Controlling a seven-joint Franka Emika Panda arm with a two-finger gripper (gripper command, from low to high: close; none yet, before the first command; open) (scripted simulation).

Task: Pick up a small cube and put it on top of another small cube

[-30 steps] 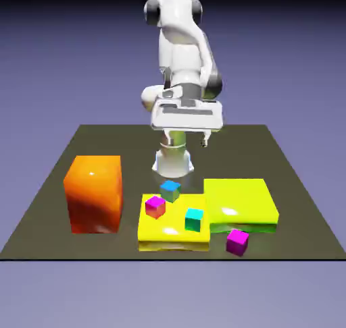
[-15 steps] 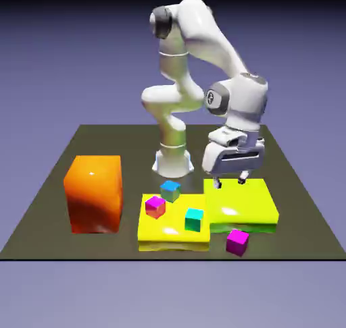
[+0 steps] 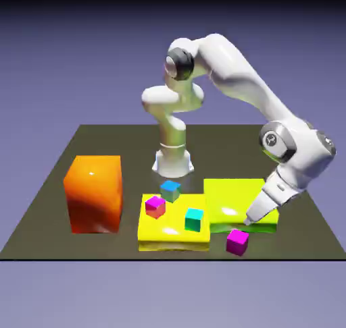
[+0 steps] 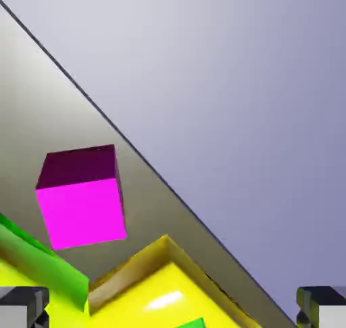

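Your gripper slants down near the magenta cube; your orange block stands at the exterior view's left.

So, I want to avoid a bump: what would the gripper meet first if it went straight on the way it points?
Probably the yellow block, near its corner, though depth is unclear; the gripper seems to point beside the magenta cube.
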